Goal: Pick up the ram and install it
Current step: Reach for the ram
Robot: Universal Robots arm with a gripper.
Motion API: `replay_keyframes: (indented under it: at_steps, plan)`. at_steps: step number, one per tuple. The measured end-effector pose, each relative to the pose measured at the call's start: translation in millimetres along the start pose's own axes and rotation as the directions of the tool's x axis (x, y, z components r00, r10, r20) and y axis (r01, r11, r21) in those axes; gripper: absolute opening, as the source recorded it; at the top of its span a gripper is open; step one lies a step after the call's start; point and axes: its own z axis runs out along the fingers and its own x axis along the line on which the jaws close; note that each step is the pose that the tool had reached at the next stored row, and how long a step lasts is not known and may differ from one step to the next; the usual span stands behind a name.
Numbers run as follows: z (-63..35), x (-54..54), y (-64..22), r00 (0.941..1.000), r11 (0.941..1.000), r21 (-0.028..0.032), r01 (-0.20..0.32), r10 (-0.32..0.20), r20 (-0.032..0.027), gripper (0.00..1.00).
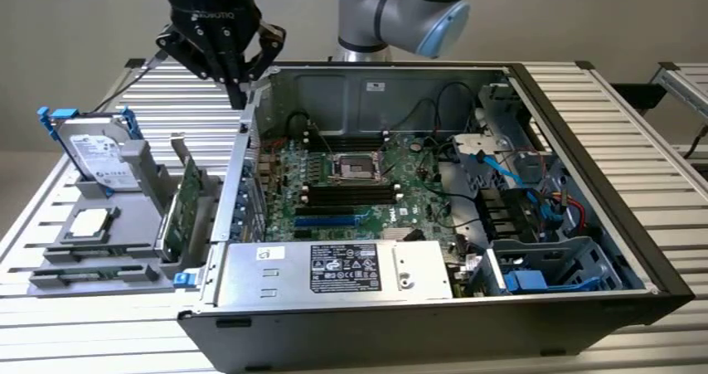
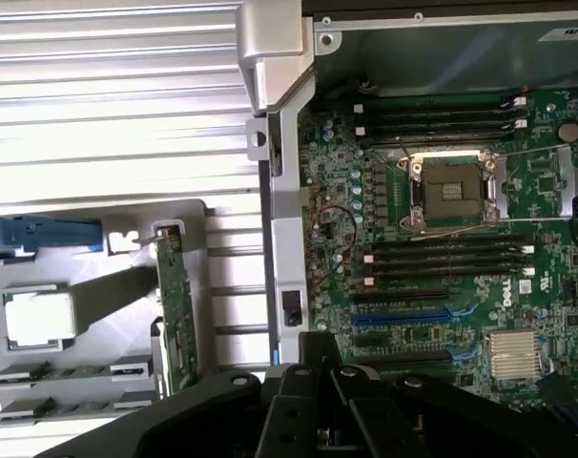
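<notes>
My gripper hangs shut and holds nothing, above the open computer case's wall on the exterior view's left. Its black fingers sit over that same wall in the wrist view. What looks like the ram is a narrow strip with small dark chips, standing on edge in a slot of the grey holder beside the case. The ram lies well apart from the gripper. On the motherboard, long black memory slots run beside the processor socket.
In the grey holder stand a hard drive with blue rails, a processor chip and an upright green expansion card. Cables and a drive cage fill the case's side on the exterior view's right. A power supply sits at its front.
</notes>
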Motion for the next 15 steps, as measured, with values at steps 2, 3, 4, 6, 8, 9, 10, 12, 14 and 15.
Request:
replay_keyframes:
  at_steps: [2, 3, 4, 6, 8, 9, 10, 12, 14, 15]
  plan:
    - [0.5, 6.9, -2.8, 1.0, 1.0, 0.0, 0.0, 0.0, 0.0, 0.11]
    - [0.7, 9.8, -4.3, 1.0, 1.0, 0.0, 0.0, 0.0, 0.0, 0.11]
    - [0.9, 12.4, -5.7, 1.0, 1.0, 0.0, 0.0, 0.0, 0.0, 0.11]
    - [1.2, 16.8, -8.6, 1.0, 1.0, 0.0, 0.0, 0.0, 0.0, 0.11]
    - [1.4, 21.6, -11.4, 1.0, 1.0, 0.0001, 0.0, 0.0, 0.0, 0.11]
    - [1.5, 24.1, -12.7, 1.0, 1.0, 0.0001, 0.0, 0.0, 0.0001, 0.11]
    - [1.6, 26.8, -14.1, 1.0, 1.0, 0.0002, 0.0, 0.0, 0.0, 0.11]
    - [1.9, 32.6, -16.5, 1.0, 1.0, 0.0003, 0.0, 0.0, 0.0, 0.11]
    - [2.1, 39.6, -18.8, 1.0, 1.0, 0.0006, 0.0, 0.0, 0.0001, 0.11]
    - [2.3, 43.3, -19.9, 1.0, 1.0, 0.0007, 0.0, 0.0, 0.0, 0.11]
